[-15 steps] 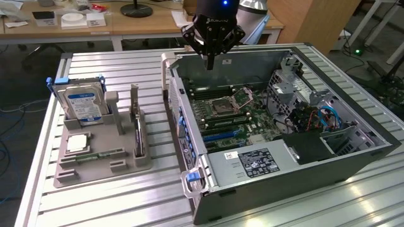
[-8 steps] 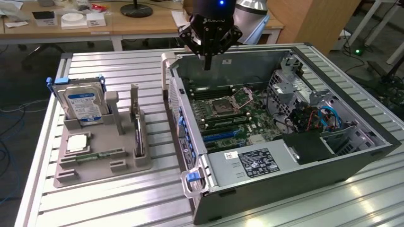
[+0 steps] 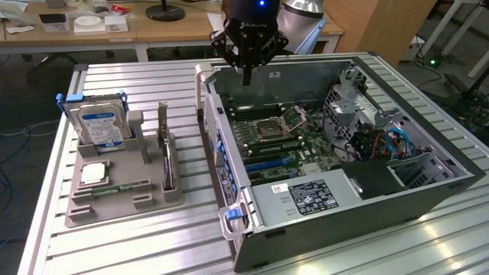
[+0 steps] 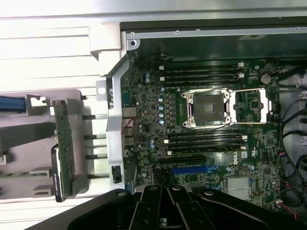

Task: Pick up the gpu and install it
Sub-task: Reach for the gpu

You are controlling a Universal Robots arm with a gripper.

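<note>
Hangs over case (image 3: 367, 220) w/ gripper (image 3: 246, 81) pressed together, empty. See gpu (image 3: 165, 154) upright in tray (image 3: 114, 207) slot beside case. Prob light, stiff, fragile: pinch top edge, not chips.

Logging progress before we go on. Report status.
Hand shut, empty, above open grey computer case. Thin dark circuit card with silver bracket upright in grey holder, untouched. Case wall between hand and card.
</note>
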